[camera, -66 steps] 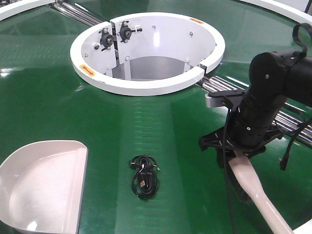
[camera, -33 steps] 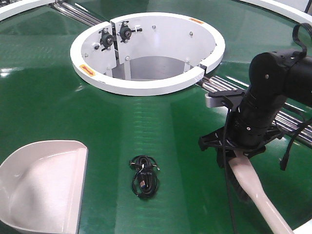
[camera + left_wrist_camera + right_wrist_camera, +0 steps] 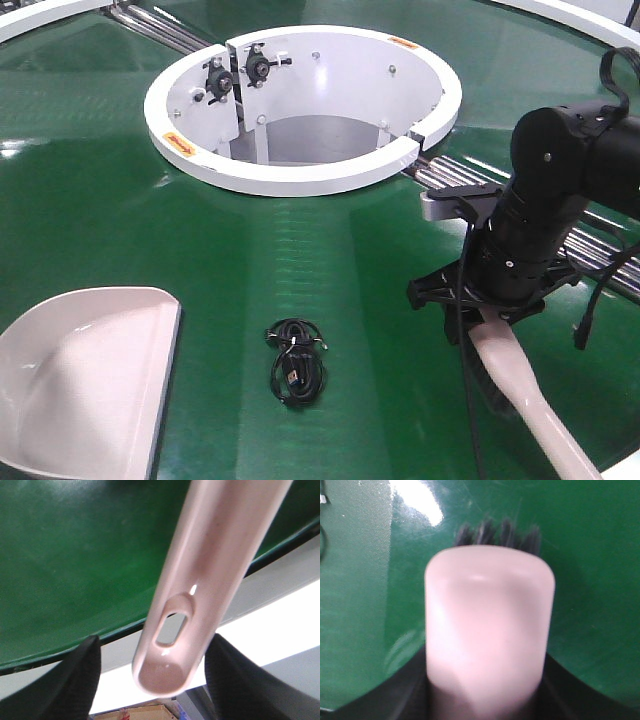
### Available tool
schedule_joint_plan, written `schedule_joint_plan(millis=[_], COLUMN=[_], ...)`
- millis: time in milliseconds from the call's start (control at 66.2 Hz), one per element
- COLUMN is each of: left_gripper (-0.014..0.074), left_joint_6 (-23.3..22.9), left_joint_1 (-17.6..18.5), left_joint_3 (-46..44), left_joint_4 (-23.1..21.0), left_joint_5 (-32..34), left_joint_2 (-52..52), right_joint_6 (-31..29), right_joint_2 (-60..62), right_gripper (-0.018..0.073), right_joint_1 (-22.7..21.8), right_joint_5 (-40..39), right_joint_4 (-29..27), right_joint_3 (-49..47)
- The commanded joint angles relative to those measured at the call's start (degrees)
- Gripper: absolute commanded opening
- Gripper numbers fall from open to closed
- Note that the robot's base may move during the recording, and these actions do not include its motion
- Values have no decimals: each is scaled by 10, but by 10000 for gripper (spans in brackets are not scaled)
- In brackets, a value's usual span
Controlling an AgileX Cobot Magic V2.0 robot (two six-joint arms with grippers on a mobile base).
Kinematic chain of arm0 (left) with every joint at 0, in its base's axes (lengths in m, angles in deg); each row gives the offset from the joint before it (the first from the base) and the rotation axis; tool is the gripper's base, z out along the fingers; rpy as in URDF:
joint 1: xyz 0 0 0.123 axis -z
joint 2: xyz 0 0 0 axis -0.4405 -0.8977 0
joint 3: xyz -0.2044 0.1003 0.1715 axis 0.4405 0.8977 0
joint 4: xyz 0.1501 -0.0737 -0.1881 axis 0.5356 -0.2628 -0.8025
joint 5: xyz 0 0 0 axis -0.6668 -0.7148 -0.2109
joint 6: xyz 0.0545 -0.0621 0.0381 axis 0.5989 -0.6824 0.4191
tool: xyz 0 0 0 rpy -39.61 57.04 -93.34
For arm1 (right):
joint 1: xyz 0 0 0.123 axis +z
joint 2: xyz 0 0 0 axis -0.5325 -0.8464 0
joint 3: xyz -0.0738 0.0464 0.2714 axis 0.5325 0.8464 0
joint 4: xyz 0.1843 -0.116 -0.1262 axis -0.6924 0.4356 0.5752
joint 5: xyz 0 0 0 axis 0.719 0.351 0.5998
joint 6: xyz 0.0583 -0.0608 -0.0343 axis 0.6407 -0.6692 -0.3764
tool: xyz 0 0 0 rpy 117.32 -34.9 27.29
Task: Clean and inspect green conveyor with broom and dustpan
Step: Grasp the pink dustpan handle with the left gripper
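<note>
The green conveyor (image 3: 330, 260) fills the front view, with its white hub ring (image 3: 300, 175) at the top centre. The dustpan (image 3: 80, 380) lies at the lower left, mouth facing right. In the left wrist view its handle (image 3: 210, 570) with the hang hole runs between the jaws of my left gripper (image 3: 152, 652), which is shut on it near its end. My right gripper (image 3: 490, 310) is shut on the broom (image 3: 520, 385) at the right, with the head down on the belt. The right wrist view shows the broom's back (image 3: 490, 620) and its dark bristles (image 3: 500, 532).
A coiled black cable (image 3: 296, 362) lies on the belt between the dustpan and the broom. Steel roller strips (image 3: 440, 180) run out from the hub towards the right. The white outer rim (image 3: 280, 580) passes under the dustpan handle.
The dustpan has slid slightly down and left, towards the near edge. The right arm and the broom have not visibly moved.
</note>
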Motion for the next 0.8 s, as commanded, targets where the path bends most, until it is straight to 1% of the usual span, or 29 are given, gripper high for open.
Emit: schedule_joint_plan(millis=[0, 317, 438, 574, 786], left_gripper=[412, 411, 384, 308, 127], left_joint_6=[1, 1, 0, -1, -6], left_joint_1=[-1, -1, -1, 0, 0], left_joint_3=[-14, -14, -14, -14, -15], left_joint_4=[12, 15, 17, 17, 16], left_joint_5=[3, 6, 2, -6, -12], left_joint_2=[10, -10, -10, -5, 11], right_joint_6=[-6, -6, -6, -6, -7], right_joint_2=[26, 26, 26, 26, 26], right_gripper=[-6, -6, -6, -6, -6], right_joint_1=[-3, -3, -3, -3, -3], right_joint_5=[2, 3, 2, 2, 3], right_joint_4=[0, 0, 0, 0, 0], right_joint_3=[-13, -13, -13, -13, -13])
